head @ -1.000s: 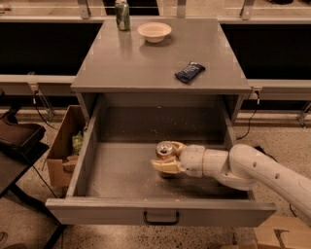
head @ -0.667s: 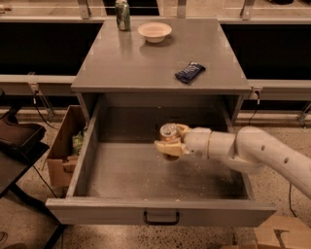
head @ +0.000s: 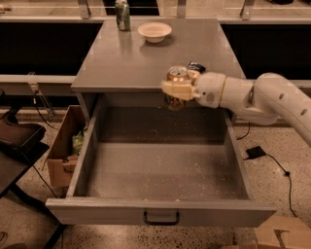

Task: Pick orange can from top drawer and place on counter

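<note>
My fingers (head: 174, 89) are clamped on the orange can (head: 177, 75), lifted within the last second out of the top drawer (head: 160, 170) to the front edge of the worktop (head: 131, 58); I judge only placing remains.

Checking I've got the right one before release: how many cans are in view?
2. The orange can is in the gripper at the counter's front edge, above the top drawer; a green can stands at the counter's back left. The arm could hide another.
</note>
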`<action>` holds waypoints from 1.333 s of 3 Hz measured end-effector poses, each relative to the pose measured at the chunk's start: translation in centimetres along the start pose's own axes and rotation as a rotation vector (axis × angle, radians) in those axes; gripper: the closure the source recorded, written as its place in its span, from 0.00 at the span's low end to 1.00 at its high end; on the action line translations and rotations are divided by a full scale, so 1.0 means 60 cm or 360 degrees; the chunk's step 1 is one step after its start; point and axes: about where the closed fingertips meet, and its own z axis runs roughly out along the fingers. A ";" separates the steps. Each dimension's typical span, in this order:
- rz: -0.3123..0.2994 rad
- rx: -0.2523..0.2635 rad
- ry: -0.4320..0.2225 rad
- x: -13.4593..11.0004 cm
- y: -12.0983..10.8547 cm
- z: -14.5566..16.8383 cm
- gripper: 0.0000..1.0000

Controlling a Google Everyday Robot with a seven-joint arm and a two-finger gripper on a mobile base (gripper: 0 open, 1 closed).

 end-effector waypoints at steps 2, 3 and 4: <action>0.0121 -0.0109 -0.0360 -0.172 -0.087 0.088 1.00; 0.0149 -0.0146 -0.0448 -0.216 -0.110 0.175 1.00; 0.0137 -0.0139 -0.0420 -0.222 -0.117 0.257 1.00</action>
